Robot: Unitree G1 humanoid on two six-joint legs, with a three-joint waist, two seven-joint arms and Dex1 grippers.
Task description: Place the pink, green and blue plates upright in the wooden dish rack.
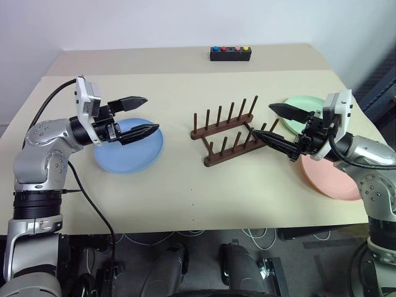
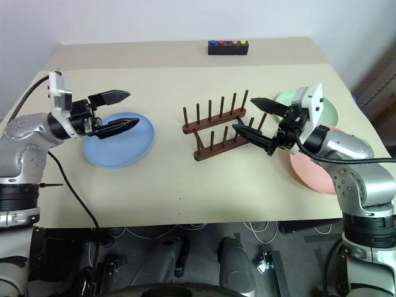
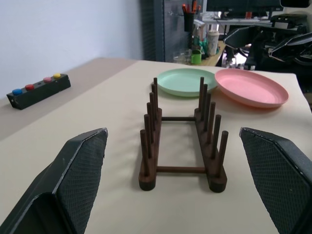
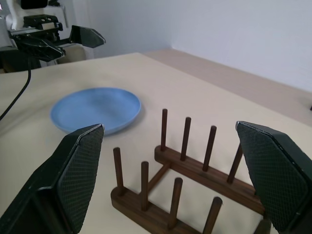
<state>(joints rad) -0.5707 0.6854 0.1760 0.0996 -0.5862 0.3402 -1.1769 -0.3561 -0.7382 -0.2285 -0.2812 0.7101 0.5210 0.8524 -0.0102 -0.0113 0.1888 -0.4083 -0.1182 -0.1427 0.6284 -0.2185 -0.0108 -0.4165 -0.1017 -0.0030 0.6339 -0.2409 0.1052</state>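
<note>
Pink plate [image 1: 331, 179] — partly hidden behind right hand [image 1: 276, 125].

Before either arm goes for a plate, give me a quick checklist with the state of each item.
1. Left gripper open and empty: ok.
2. Right gripper open and empty: ok.
3. Dish rack standing upright with no plate in its slots: ok.
4. Blue plate lying flat on the table, below the left gripper: ok.
5. Green plate and pink plate lying flat beside each other on the rack's right: ok; whether their rims touch, cannot tell.
6. Button box at the far edge, away from the rack: ok.
</note>
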